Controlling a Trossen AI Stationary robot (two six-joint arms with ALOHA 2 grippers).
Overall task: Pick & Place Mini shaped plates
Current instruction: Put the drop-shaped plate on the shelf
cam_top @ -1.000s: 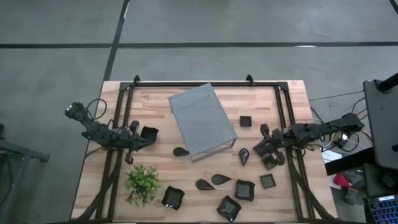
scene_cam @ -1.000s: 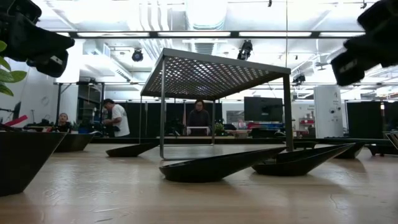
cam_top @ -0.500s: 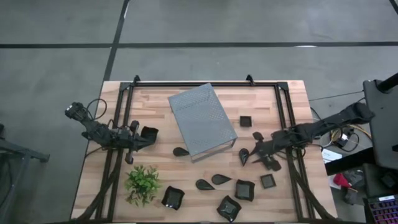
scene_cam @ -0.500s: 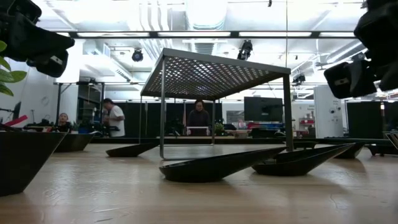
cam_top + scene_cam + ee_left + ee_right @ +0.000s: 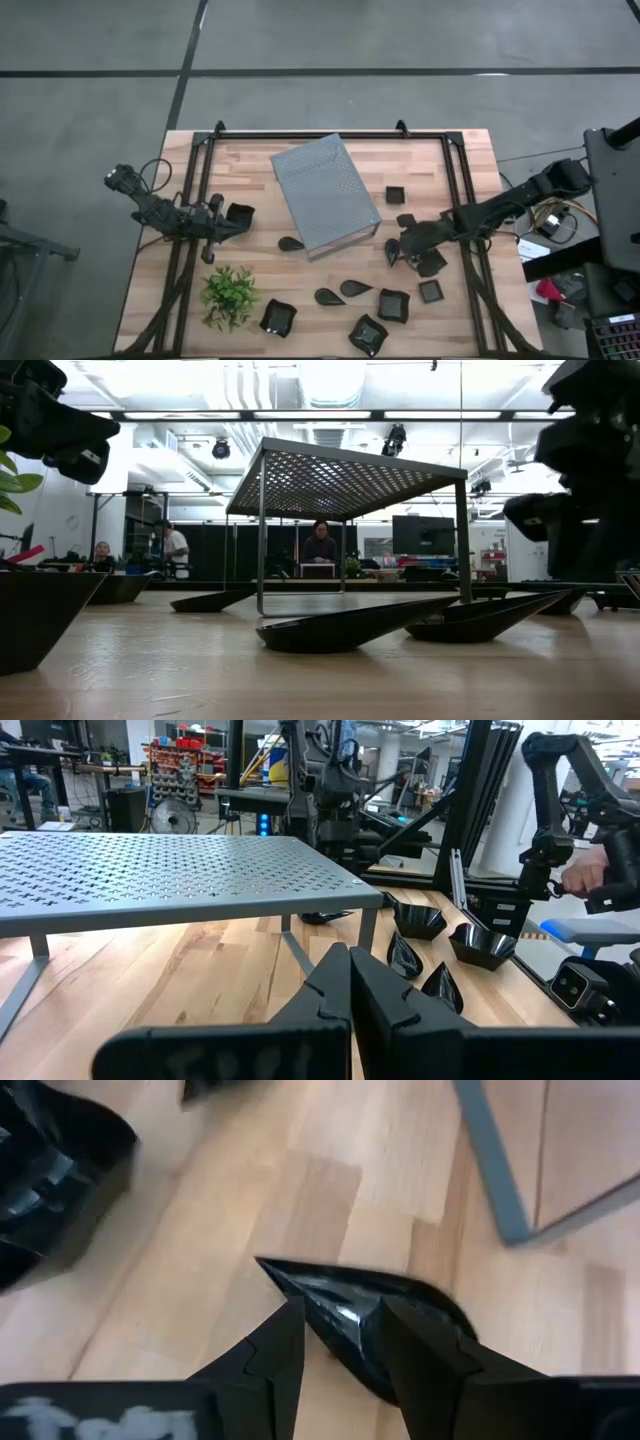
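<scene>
While the left gripper (image 5: 222, 226) is waiting with fingers pressed together beside a square black plate (image 5: 240, 214) at the table's left side, the right gripper (image 5: 335, 1342) is hovering with fingers apart — above the middle of a teardrop plate (image 5: 360, 1325), not clamped on it. That plate is lying on the wooden table (image 5: 255, 260) near a leg of the grey perforated box (image 5: 326, 193) — other mini plates are sitting scattered nearby.

grey perforated box (image 5: 326, 194), green plant (image 5: 229, 294), table (image 5: 250, 170)
</scene>
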